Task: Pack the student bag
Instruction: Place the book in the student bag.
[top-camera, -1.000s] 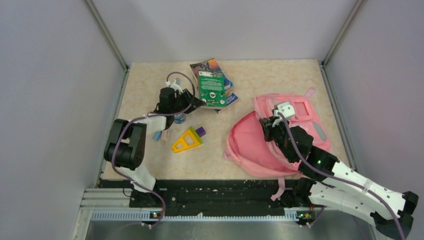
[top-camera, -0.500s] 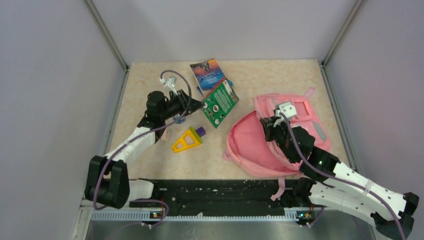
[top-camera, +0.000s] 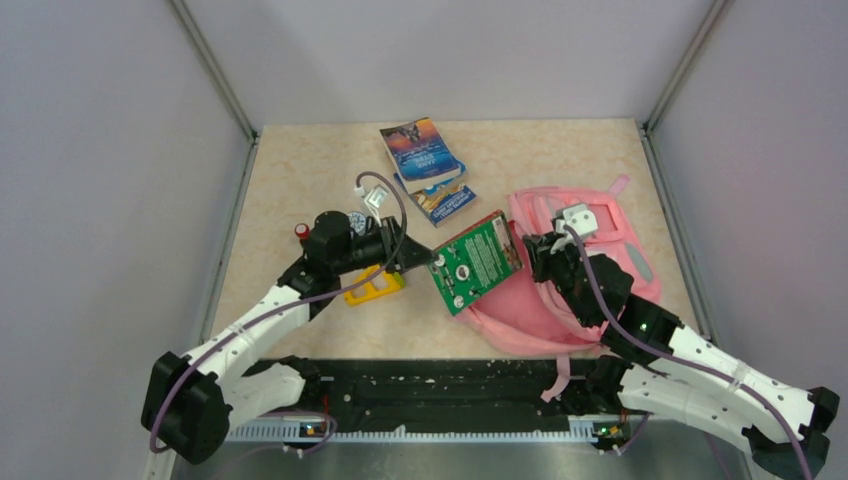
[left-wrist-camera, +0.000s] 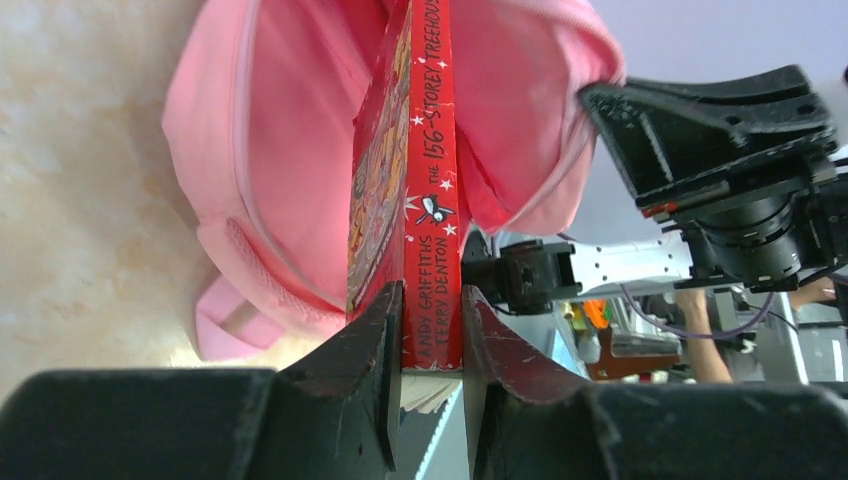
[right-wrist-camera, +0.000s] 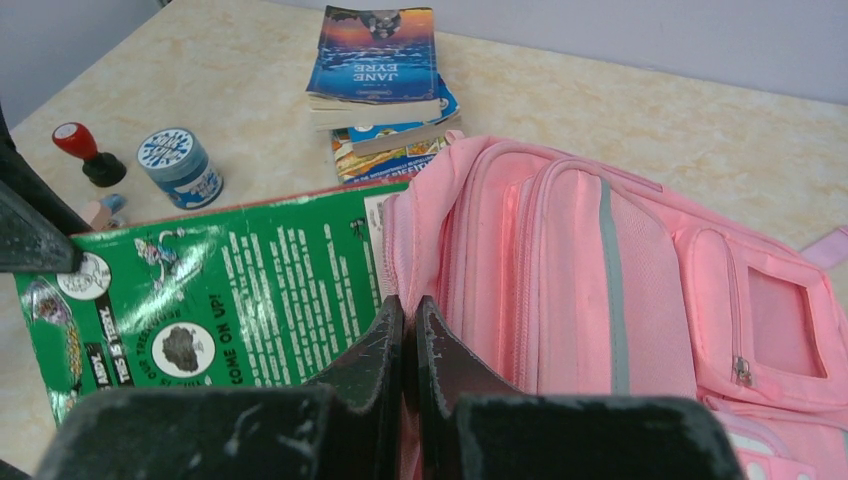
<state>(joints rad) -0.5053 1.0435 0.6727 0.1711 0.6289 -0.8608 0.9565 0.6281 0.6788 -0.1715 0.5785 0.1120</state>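
– Pink student bag (top-camera: 520, 310): where does it lie?
– On the right half of the table (top-camera: 300, 170), just ahead of the right arm, its clear-window front pocket toward the far right. A pale grey strip runs down its front.
– And the right gripper (top-camera: 535, 255)?
– Closed tight, pinching the fabric rim at the bag's left side.
– The left one?
– The left gripper (top-camera: 425, 258) has its jaws partway apart, clamped on the near-left end of a paperback (top-camera: 478, 262). The book's other end is at the bag's mouth; how far inside it reaches I cannot tell.
– Any writing on it?
– The red spine reads "156-STOREY TREEHOUSE", with "ANDY GRIFFITHS" and "TERRY DENTON" below. The green back cover says "COME ON UP!"; its smaller print is too fine to read.
– What else is there?
– At the far middle, a blue book (top-camera: 420, 150) titled "JANE EYRE" lies on top of another book (top-camera: 447, 202). To the left stand a red-topped stamp (top-camera: 303, 231) and a small blue tub (right-wrist-camera: 180, 165) whose lid print is unreadable. A yellow triangular toy (top-camera: 372, 285) lies under the left arm.
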